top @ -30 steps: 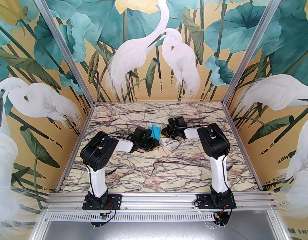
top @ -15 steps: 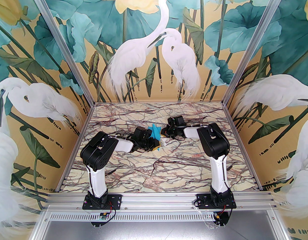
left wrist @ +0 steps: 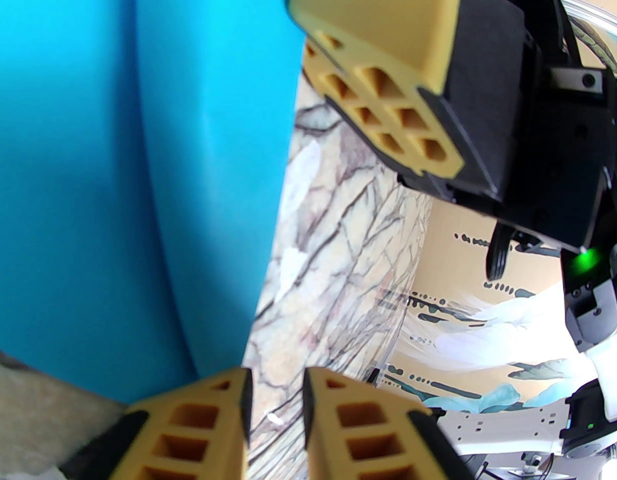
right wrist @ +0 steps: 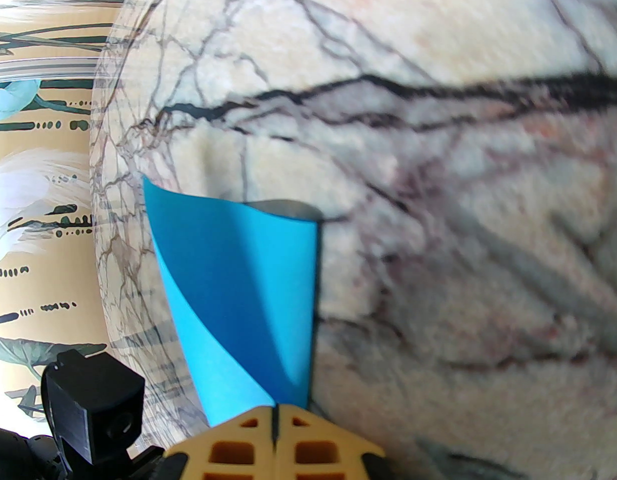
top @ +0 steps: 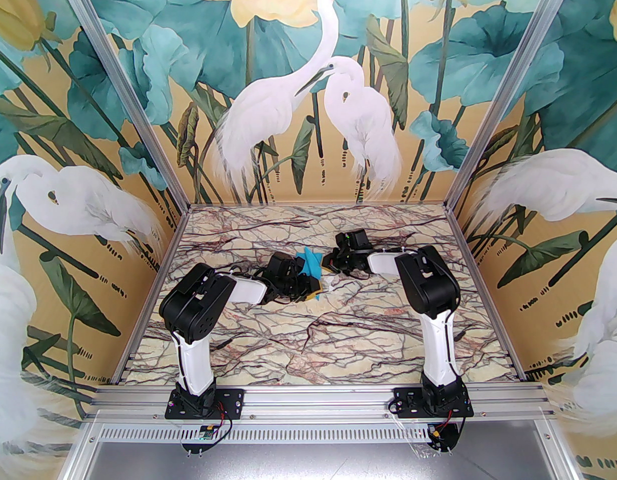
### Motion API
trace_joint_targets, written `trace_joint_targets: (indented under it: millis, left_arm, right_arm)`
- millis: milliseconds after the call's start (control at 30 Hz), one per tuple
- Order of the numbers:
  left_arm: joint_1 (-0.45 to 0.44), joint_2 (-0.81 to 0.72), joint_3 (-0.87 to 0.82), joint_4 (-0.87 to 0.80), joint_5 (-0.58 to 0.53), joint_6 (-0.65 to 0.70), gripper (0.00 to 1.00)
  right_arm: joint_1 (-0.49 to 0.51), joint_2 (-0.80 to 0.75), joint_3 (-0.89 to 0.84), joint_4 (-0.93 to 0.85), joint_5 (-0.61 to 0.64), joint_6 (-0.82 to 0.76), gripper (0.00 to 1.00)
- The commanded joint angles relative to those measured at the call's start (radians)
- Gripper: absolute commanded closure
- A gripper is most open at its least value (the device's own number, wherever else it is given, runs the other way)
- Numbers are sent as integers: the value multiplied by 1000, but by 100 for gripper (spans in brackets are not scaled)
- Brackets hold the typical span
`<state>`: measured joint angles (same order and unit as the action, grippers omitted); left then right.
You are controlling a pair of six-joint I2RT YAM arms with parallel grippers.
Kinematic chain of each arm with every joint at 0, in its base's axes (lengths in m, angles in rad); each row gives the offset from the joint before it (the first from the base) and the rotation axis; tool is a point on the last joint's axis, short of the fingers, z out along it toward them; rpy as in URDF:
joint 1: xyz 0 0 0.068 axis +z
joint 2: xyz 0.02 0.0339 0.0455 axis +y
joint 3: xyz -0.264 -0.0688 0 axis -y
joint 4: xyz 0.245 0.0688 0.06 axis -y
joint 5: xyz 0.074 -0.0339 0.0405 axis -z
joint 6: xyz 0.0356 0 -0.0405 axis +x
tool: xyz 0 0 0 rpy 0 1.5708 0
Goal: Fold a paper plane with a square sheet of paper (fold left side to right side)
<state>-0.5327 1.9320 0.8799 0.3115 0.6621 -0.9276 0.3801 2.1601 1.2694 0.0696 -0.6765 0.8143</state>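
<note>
Right claw [right wrist: 274,413] pinches one paper plane [right wrist: 238,288]; left claw [left wrist: 273,385] ajar.

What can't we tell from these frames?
- Left wrist view: the bright cyan-blue folded paper is blurred and cut off by the left and top edges. Whether the left gripper, fingers slightly apart, touches it is unclear.
- Right wrist view: the paper's near end vanishes into the shut right gripper, so grip depth is hidden.
- Top view: the paper is tiny and crowded by both grippers, so its creases are unreadable.
</note>
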Motion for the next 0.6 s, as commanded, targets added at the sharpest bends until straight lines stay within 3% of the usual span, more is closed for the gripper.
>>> trace_joint_targets:
  millis: [0,567]
  left_arm:
    - [-7,-15,20,-1,17,-11,75]
    - [-9,24,25,2,28,-11,75]
  right_arm:
    - [2,6,25,-13,12,-20,100]
    - [3,24,26,-34,26,-25,100]
